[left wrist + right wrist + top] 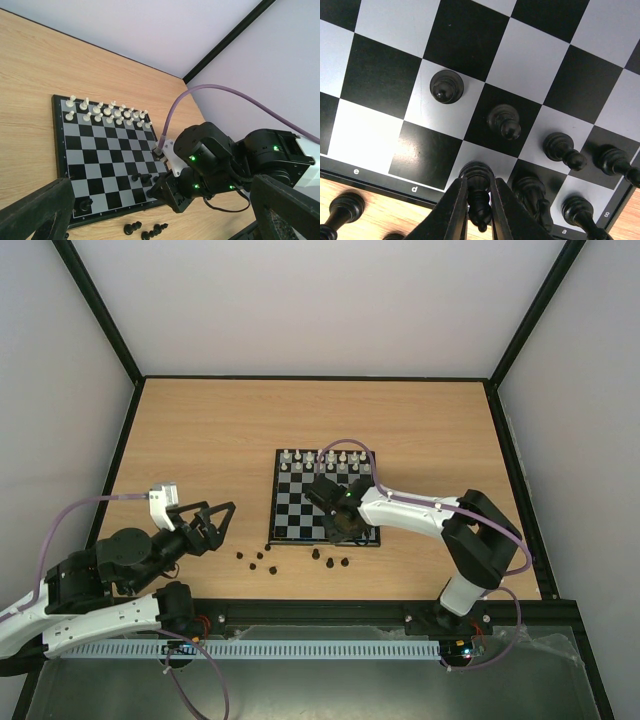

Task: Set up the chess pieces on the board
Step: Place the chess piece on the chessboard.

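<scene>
Right wrist view: the right hand [478, 199] is clenched on a black piece [477, 175] at the light square beside the dark one by the letter d on the edge of the board [470, 40].
On the board: several more chess pieces [504, 121], all black, stand on squares beside the held one.
Off the board: loose black pieces [257, 560] lie scattered on the counter [200, 430], just off the board's near edge.
Far edge of the board: white pieces [325, 460] stand in rows.
Left of the board: the left hand [215, 520] is released, fingers spread, apart from the board.
</scene>
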Controlling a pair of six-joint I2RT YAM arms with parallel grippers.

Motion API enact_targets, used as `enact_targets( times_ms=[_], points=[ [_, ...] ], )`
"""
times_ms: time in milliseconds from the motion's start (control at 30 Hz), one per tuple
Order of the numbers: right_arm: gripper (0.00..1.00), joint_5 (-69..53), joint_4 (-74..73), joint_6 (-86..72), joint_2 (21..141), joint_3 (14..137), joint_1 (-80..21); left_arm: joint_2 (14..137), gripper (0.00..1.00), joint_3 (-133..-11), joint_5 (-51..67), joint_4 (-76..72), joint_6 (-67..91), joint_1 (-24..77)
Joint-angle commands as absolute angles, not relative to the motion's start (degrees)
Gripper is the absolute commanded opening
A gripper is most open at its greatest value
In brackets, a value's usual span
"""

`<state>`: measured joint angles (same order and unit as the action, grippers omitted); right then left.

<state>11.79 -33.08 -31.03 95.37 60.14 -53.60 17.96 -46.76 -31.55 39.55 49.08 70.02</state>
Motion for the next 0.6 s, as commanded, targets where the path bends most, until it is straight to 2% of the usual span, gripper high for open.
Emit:
enact_targets(
  times_ms=[0, 267, 433, 567],
  points=[
    [0.15, 12.4, -35.3, -31.1, 94.5, 59.3, -53.3, 18.9, 0.99, -45.9, -32.0, 37.9, 48.6, 70.4],
    [0.19, 11.3, -34.8, -30.8, 92.2, 60.3, -53.3, 18.9, 0.99, -45.9, -32.0, 37.9, 48.7, 70.4],
    [0.27, 9.9, -34.4, -30.4, 87.1, 60.8, -53.3, 19.3, 0.99, -45.9, -32.4, 37.9, 48.5, 70.3],
    [0.39, 8.4, -33.8, -30.4, 80.6, 61.1, -53.3, 20.0, 0.99, -45.8, -32.8, 36.8, 47.2, 70.4]
  ],
)
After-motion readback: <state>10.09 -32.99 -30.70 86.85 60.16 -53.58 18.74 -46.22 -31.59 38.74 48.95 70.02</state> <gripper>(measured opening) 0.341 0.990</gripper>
